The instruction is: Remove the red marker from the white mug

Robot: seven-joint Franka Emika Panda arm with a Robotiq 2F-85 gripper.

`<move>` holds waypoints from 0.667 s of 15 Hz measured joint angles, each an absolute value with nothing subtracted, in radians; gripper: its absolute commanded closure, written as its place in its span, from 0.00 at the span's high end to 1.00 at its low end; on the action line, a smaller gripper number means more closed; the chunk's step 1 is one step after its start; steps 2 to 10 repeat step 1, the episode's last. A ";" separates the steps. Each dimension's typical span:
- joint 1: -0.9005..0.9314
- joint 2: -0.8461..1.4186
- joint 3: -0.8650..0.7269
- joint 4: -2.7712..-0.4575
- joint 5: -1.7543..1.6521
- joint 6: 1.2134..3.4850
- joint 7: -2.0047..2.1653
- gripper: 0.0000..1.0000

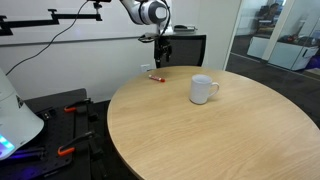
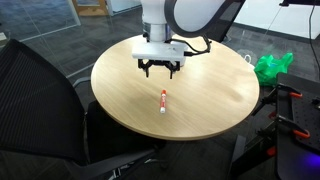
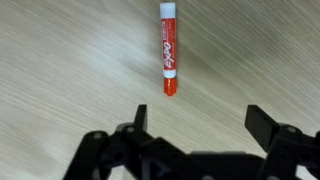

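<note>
Wooden round desk (image 1: 200, 140) sits right under your fingers (image 3: 262, 124). They stand wide apart and hold nothing. Just past them in the wrist view, the red marker (image 3: 169, 52) lies flat on the desk. Its long side points away from you, a bit off the middle of the gap. Farther off stands the white mug (image 1: 203, 89), well apart from the marker.

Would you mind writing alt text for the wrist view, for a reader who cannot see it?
A red marker lies flat on a pale wooden table, pointing away from the camera, its white end farthest. Along the bottom edge, the black gripper stands open and empty, with the marker ahead of its fingers, not between them.
</note>
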State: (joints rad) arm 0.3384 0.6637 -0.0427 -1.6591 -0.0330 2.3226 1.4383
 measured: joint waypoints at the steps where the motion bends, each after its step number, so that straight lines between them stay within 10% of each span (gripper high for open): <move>1: 0.338 0.664 -0.043 -1.660 -0.033 2.324 1.438 1.00; 10: 0.338 0.664 -0.043 -1.660 -0.033 2.324 1.438 1.00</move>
